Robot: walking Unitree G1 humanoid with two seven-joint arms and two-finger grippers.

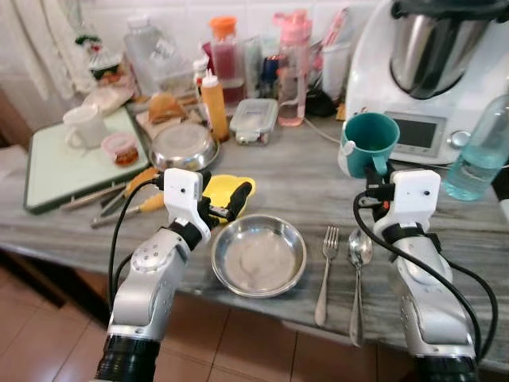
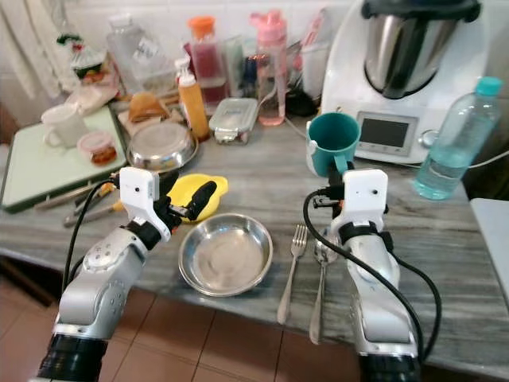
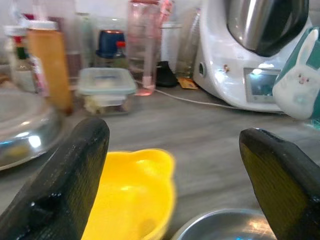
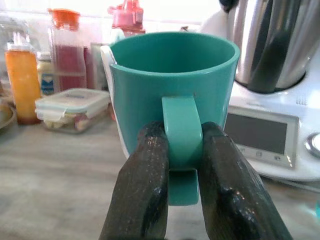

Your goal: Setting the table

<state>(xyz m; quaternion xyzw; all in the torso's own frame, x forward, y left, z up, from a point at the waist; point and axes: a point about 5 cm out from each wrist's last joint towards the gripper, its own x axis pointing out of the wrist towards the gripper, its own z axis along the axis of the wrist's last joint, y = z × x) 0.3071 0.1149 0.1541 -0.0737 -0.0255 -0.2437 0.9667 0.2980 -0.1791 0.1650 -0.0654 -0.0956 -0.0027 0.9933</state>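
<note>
Right gripper (image 1: 372,177), head views, pinches the teal mug (image 1: 371,143) handle beyond the fork (image 1: 325,273) and spoon (image 1: 358,278) on the tabletop (image 1: 310,187); left wrist view: left gripper (image 3: 175,165) spread wide over the yellow bowl (image 3: 132,195); right wrist view: fingers (image 4: 142,185) clamp the handle.

The round teal cup with a handle (image 4: 172,95) has a white bunny on its side (seen in the left wrist view). The shiny silver metal bowl (image 1: 258,255) is grey inside. The bear-shaped yellow plastic bowl (image 1: 227,191) is bright yellow. The long countertop (image 1: 302,187) has grey streaks. The tall squeeze bottle (image 1: 214,104) is orange.
</note>
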